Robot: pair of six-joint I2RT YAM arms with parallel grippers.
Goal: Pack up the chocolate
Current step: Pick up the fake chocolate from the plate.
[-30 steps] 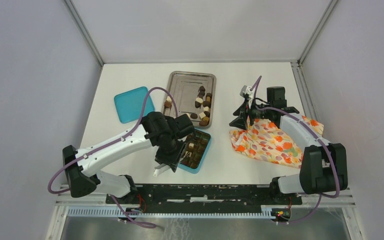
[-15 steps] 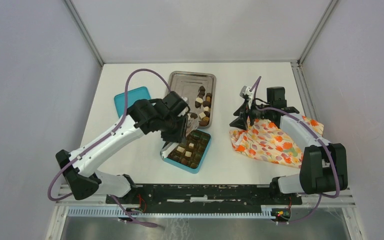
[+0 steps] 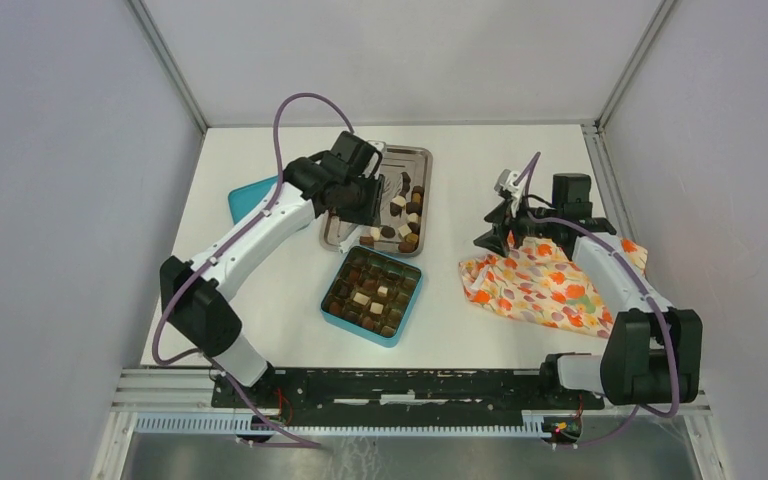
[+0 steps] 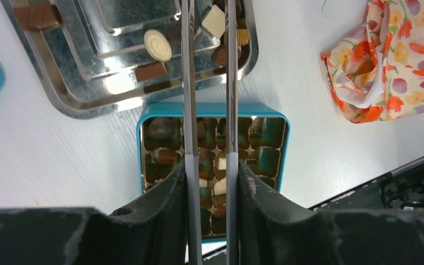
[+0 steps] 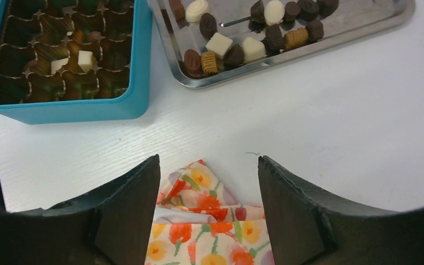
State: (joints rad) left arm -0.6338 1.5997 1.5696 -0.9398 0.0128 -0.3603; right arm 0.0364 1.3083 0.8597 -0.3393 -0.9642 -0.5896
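1. The left tool (image 3: pixel 367 198) hangs over a shiny rectangular steel tray (image 3: pixel 422 156). Its two long, thin metal fingers (image 4: pixel 186 83) run parallel with a narrow gap between them. Nothing is clamped in the stretch of gap that shows, though the very tips run out of the top of the wrist view.
2. The chocolate (image 3: pixel 407 215), small bite-size pieces in dark brown, mid-brown and cream-white, lies loose in the tray beneath and beside this tool. In the wrist view a round cream piece (image 4: pixel 157 44) sits just beside one finger, and a white cube shows through the gap.
3. More pieces fill compartments of a teal square box (image 3: pixel 401 330). It stands on the white tabletop (image 3: pixel 460 150) just beside the tray, back from the left tool's tips toward the arm bases.
4. The right tool (image 5: pixel 208 163) is well apart from the tray, its broad black fingers spread wide with nothing between them. It sits above the edge of an orange floral cloth (image 3: pixel 540 285); I cannot tell whether it touches the fabric.
5. A flat teal lid (image 3: pixel 245 197) lies beside the left arm, partly hidden by it.
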